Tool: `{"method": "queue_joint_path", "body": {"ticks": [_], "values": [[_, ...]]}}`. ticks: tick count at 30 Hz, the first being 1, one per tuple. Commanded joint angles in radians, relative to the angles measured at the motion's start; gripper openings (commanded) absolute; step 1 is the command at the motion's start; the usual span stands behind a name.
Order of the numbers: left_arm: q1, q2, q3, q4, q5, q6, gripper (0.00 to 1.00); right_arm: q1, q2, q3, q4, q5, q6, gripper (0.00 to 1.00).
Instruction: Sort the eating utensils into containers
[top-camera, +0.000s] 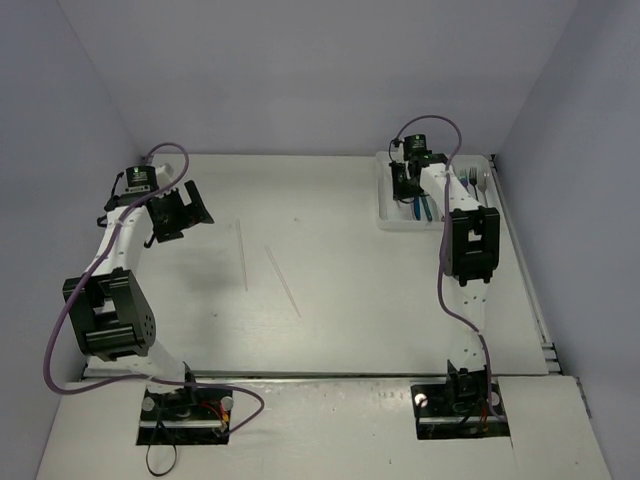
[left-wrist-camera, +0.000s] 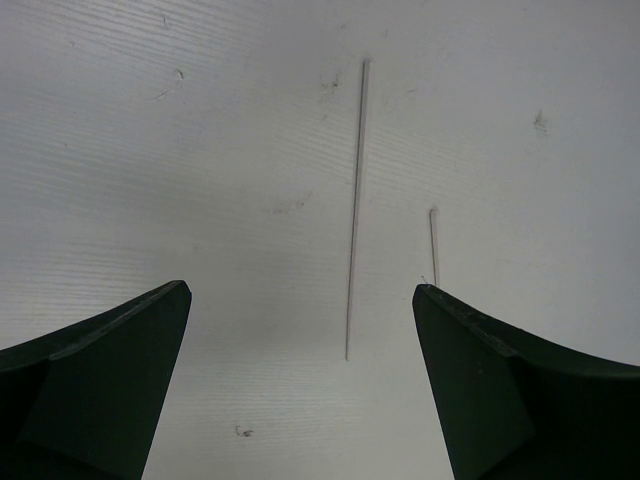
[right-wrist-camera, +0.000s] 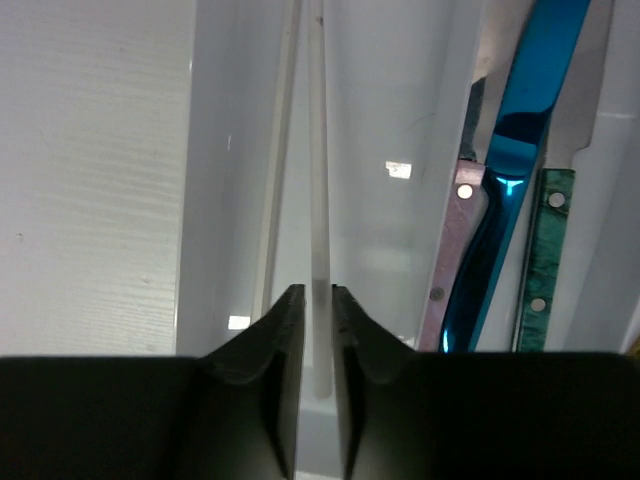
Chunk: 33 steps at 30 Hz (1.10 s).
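Over the leftmost compartment of the tray (right-wrist-camera: 210, 200), at the far right of the table (top-camera: 350, 310), the right gripper (right-wrist-camera: 318, 300) has its jaws opening around a pale stick (right-wrist-camera: 318, 150). Such a stick is best lowered parallel to the walls before release. The left gripper (left-wrist-camera: 300, 300), jaws spread, hangs above two loose sticks (left-wrist-camera: 355, 200).

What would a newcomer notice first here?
The right jaws are opening around a thin pale stick over the white tray at the far right of the table, beside a bright blue utensil lying in it. Mid-table, two more pale sticks lie loose, with the left jaws open and facing them.
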Motion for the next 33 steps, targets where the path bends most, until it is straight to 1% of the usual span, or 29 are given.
{"method": "queue_joint_path", "body": {"ticks": [1, 2, 5, 7, 8, 9, 11, 12, 13, 14, 15, 16, 18, 21, 23, 24, 26, 27, 28, 30, 33], "values": [[-0.035, -0.042, 0.012, 0.021, -0.015, 0.059, 0.94, -0.003, -0.007, 0.056, 0.037, -0.02, 0.022, 0.24], [-0.062, -0.056, 0.003, 0.021, -0.027, 0.086, 0.94, -0.003, -0.016, 0.051, 0.037, -0.021, 0.03, 0.3], [-0.134, -0.089, -0.015, 0.022, -0.018, 0.192, 0.94, -0.003, -0.059, 0.03, 0.037, -0.044, 0.042, 0.35], [-0.2, -0.115, -0.03, 0.019, -0.01, 0.319, 0.94, -0.004, -0.108, 0.013, 0.036, -0.061, 0.05, 0.43], [-0.252, -0.123, -0.037, 0.019, -0.026, 0.344, 0.94, -0.005, -0.129, 0.006, 0.035, -0.073, 0.053, 0.46], [-0.274, -0.134, -0.047, 0.021, -0.056, 0.355, 0.94, -0.005, -0.157, -0.003, 0.035, -0.08, 0.055, 0.49], [-0.34, -0.14, -0.054, 0.021, -0.122, 0.355, 0.94, -0.004, -0.201, -0.017, 0.037, -0.101, 0.059, 0.5], [-0.388, -0.14, -0.058, 0.022, -0.15, 0.355, 0.94, -0.003, -0.229, -0.022, 0.037, -0.113, 0.061, 0.5], [-0.45, -0.139, -0.061, 0.024, -0.209, 0.355, 0.94, -0.005, -0.246, -0.042, 0.037, -0.121, 0.061, 0.5], [-0.452, -0.136, -0.064, 0.025, -0.221, 0.355, 0.94, -0.005, -0.264, -0.052, 0.037, -0.125, 0.061, 0.5], [-0.506, -0.128, -0.072, 0.036, -0.23, 0.416, 0.94, -0.003, -0.294, -0.064, 0.037, -0.135, 0.061, 0.5], [-0.535, -0.122, -0.073, 0.041, -0.235, 0.451, 0.94, -0.003, -0.308, -0.075, 0.037, -0.137, 0.061, 0.5], [-0.582, -0.093, -0.068, 0.013, -0.164, 0.623, 0.94, -0.005, -0.357, -0.119, 0.035, -0.136, 0.053, 0.5], [-0.573, -0.067, -0.058, -0.056, 0.061, 0.894, 0.9, -0.006, -0.401, -0.172, 0.037, -0.135, 0.038, 0.5], [-0.573, -0.037, -0.048, -0.143, 0.172, 1.171, 0.86, -0.009, -0.432, -0.215, 0.037, -0.142, 0.035, 0.5], [-0.573, -0.023, -0.039, -0.186, 0.194, 1.286, 0.84, -0.011, -0.441, -0.229, 0.037, -0.148, 0.034, 0.5], [-0.573, 0.001, -0.024, -0.253, 0.205, 1.451, 0.83, -0.012, -0.454, -0.245, 0.037, -0.155, 0.032, 0.5], [-0.573, 0.025, -0.004, -0.298, 0.199, 1.574, 0.83, -0.014, -0.455, -0.256, 0.037, -0.158, 0.032, 0.5], [-0.573, 0.044, 0.014, -0.329, 0.194, 1.646, 0.81, -0.015, -0.456, -0.262, 0.036, -0.162, 0.033, 0.5], [-0.573, 0.092, 0.059, -0.382, 0.185, 1.75, 0.78, -0.017, -0.456, -0.271, 0.036, -0.171, 0.036, 0.5], [-0.573, 0.198, 0.186, -0.496, 0.169, 1.879, 0.76, -0.025, -0.452, -0.286, 0.036, -0.189, 0.044, 0.49]]}}
